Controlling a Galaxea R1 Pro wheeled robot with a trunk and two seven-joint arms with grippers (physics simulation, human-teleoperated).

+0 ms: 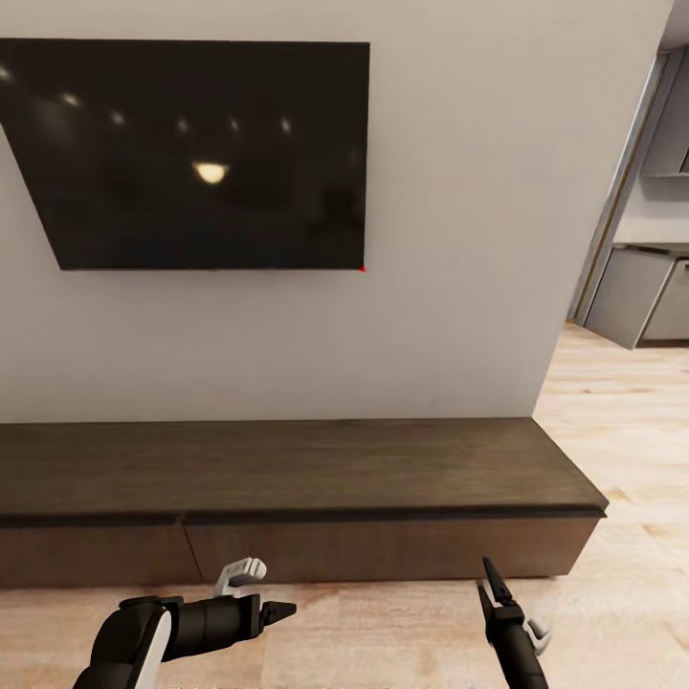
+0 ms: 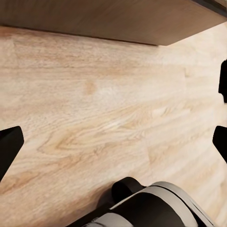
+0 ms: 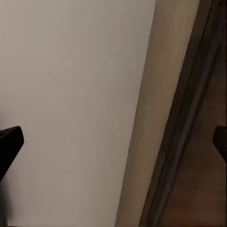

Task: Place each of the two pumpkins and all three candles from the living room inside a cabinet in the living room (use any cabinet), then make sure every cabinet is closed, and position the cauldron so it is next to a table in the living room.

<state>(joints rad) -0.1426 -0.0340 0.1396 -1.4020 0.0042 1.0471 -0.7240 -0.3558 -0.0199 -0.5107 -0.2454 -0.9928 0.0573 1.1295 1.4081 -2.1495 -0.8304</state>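
- The cabinet point(image 1: 287, 478) runs off the head view's left edge, so its full length cannot be told.
- The television point(image 1: 191, 153) on the wall is cut by the left edge.
- The right arm point(image 1: 522, 651) leaves the bottom edge; the right end effector point(image 1: 490, 579) is parted.
- In the right wrist view, the fingertips point(image 3: 9, 142) are clipped at the sides.
- Grey kitchen units point(image 1: 641, 287) are cropped at the right edge.

My cabinet point(image 1: 287, 478) reads dark brown, wood-grained, its drawer fronts a shade warmer. Above the cabinet: black screen point(image 1: 201, 153) with pale light reflections, on a plain off-white wall point(image 1: 450, 239). Below the cabinet: pale honey-toned plank floor point(image 1: 383, 632). My left gripper point(image 1: 277, 610) is black, right gripper point(image 1: 493, 584) black too.
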